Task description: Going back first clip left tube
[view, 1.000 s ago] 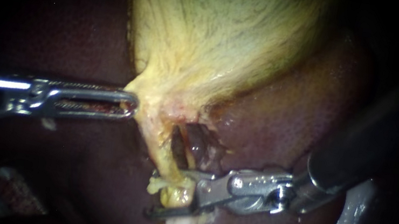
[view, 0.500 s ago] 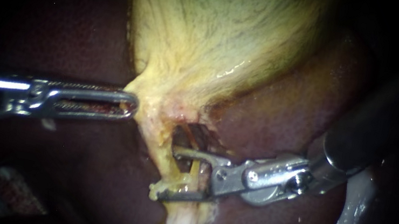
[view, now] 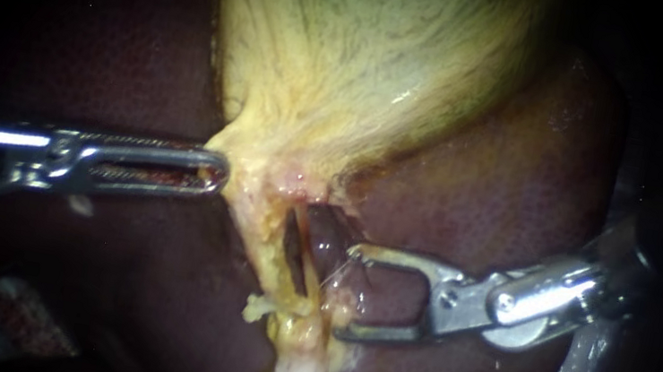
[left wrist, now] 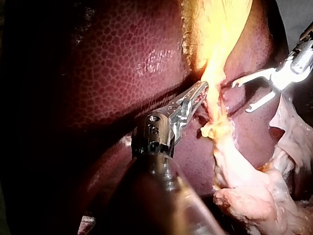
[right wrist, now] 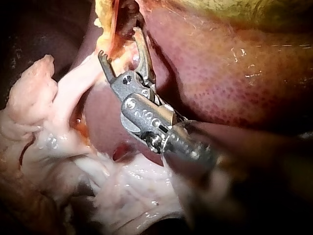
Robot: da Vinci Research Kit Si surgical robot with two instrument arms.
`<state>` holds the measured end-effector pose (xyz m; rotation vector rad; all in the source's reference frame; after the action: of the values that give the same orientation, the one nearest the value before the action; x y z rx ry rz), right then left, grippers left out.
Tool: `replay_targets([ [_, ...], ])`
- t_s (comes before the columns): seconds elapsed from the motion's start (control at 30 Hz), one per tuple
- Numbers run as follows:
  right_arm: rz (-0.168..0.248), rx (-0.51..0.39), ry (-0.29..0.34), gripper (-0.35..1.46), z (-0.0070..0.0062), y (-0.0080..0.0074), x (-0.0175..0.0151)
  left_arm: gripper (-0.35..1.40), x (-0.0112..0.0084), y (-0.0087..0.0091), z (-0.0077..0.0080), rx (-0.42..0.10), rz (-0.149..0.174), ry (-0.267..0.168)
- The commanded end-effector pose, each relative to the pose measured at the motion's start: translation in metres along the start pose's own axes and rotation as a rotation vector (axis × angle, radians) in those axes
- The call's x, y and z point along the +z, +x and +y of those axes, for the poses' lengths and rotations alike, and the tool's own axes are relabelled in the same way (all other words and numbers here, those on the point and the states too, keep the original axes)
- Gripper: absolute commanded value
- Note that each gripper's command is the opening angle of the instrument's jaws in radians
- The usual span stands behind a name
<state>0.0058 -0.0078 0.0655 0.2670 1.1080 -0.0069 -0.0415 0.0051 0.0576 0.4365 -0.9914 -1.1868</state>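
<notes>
Steel at far left: found left instrument (view: 215, 175) lying level, jaws clenched on the drawn-out edge of the yellow gallbladder (view: 353, 62), holding it taut. Below the neck, noted a dark slit and beside it a brown tube (view: 324, 238) running down toward pale tissue. Cannot say from these views whether this is the left tube. Made out no clip on it. Just right of the tube, found right instrument (view: 347, 291) with jaws spread wide and empty, tips close against the tube's side, contact not determinable, over the liver (view: 496, 179). Judged to be the retreat step: nothing gripped, jaws facing the tube. Next move calls for drawing straight back along the shaft, rightward, with jaws kept clear of the tube and no sideways sweep. Recommend steady traction on the left meanwhile.
</notes>
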Motion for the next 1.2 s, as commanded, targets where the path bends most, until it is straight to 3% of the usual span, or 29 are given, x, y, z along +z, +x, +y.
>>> replay_targets([
  [0.03,-0.002,-0.005,0.000,0.60,0.0001,0.0001,-0.0004,-0.03,0.0001,0.0000,0.0001,0.000,0.000,0.000],
  [0.33,-0.004,-0.024,-0.003,0.60,0.0003,0.0005,-0.0028,-0.03,0.0010,0.0001,0.0016,0.001,-0.004,-0.008],
  [0.57,-0.003,-0.026,0.001,0.60,-0.0001,0.0005,-0.0035,-0.01,0.0041,0.0016,0.0036,0.010,-0.013,-0.017],
  [0.73,-0.001,-0.032,0.007,0.60,-0.0003,0.0006,-0.0035,-0.01,0.0067,0.0027,0.0045,0.024,0.005,-0.023],
  [1.0,-0.001,-0.044,0.008,0.60,-0.0003,0.0007,-0.0035,-0.01,0.0099,0.0045,0.0040,0.017,0.033,-0.007],
  [1.2,0.000,-0.049,0.011,0.60,-0.0003,0.0007,-0.0036,-0.01,0.0103,0.0049,0.0033,0.020,0.040,-0.006],
])
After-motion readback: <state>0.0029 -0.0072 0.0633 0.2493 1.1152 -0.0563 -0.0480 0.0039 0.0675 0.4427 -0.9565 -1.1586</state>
